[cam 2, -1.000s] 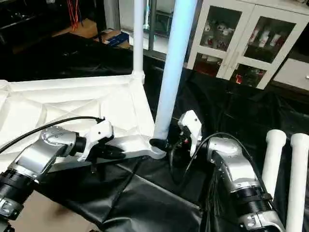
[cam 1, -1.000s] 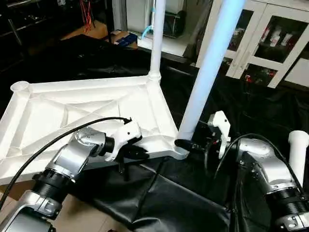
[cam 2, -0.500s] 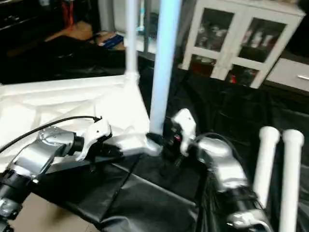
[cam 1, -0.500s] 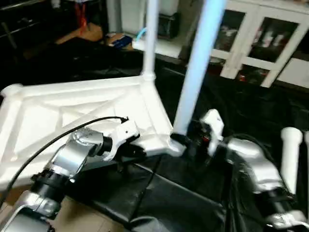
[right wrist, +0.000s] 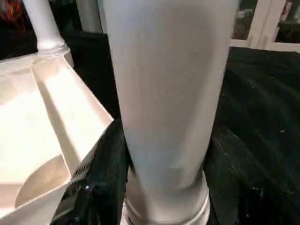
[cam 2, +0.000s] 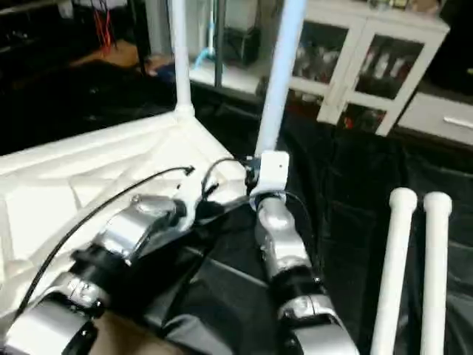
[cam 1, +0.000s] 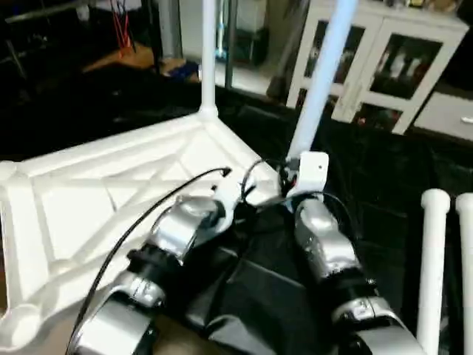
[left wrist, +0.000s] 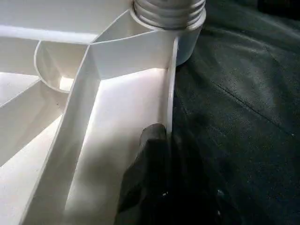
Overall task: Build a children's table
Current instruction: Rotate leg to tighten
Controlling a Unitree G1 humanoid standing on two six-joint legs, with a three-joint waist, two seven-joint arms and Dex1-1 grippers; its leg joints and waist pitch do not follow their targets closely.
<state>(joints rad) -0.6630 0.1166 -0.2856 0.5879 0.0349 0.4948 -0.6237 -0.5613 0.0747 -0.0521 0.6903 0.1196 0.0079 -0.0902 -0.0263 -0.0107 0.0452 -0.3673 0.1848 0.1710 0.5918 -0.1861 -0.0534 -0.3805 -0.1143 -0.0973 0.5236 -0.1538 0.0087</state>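
The white tabletop [cam 1: 111, 192] lies upside down on black cloth, ribs and X-brace facing up. One white leg [cam 1: 208, 59] stands in its far corner socket. A second leg [cam 1: 321, 81] stands upright in the near right corner socket. My right gripper [right wrist: 166, 154] is shut on this leg just above its base, a black finger [right wrist: 98, 178] on each side. My left gripper [left wrist: 168, 136] is shut on the tabletop's rim wall [left wrist: 171, 84] close to that socket, one finger [left wrist: 150, 145] inside the rim. Two loose legs [cam 1: 432, 266] lie side by side on the cloth at the right.
A white glass-door cabinet [cam 1: 384, 66] stands at the back right. Black cloth [cam 1: 259, 296] covers the surface under and in front of the tabletop. Dark clutter and an orange-brown patch [cam 1: 122, 58] sit at the back left.
The whole picture has shifted and tilted, so the camera has moved. Both forearms now show closer together in the middle. Each gripper keeps its hold, and the leg stays upright in its socket.
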